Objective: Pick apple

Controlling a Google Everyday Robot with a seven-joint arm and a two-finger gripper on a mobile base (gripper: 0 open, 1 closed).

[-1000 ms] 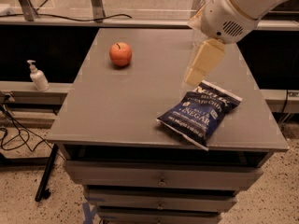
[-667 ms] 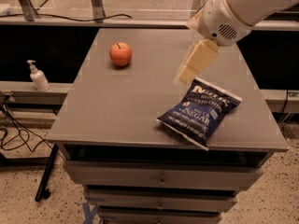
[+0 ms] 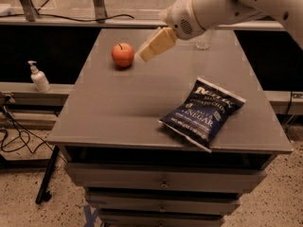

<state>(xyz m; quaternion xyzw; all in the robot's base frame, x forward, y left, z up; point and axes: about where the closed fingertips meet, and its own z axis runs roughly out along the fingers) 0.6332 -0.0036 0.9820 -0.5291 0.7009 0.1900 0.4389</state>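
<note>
The apple (image 3: 123, 55) is small, round and red-orange with a short dark stem. It sits upright at the back left of the grey table top (image 3: 123, 108). My gripper (image 3: 146, 53), with pale tan fingers, hangs above the table just right of the apple, its tips a short way from the fruit and not touching it. The white arm reaches in from the upper right. Nothing is held.
A blue chip bag (image 3: 202, 113) lies on the front right of the table. A clear glass (image 3: 202, 40) stands at the back right, partly behind the arm. A white pump bottle (image 3: 39, 77) stands on a low ledge to the left. Drawers are below the table top.
The gripper has moved left and towards the back, from over the table's middle right to just beside the apple. The apple and the chip bag have not moved.
</note>
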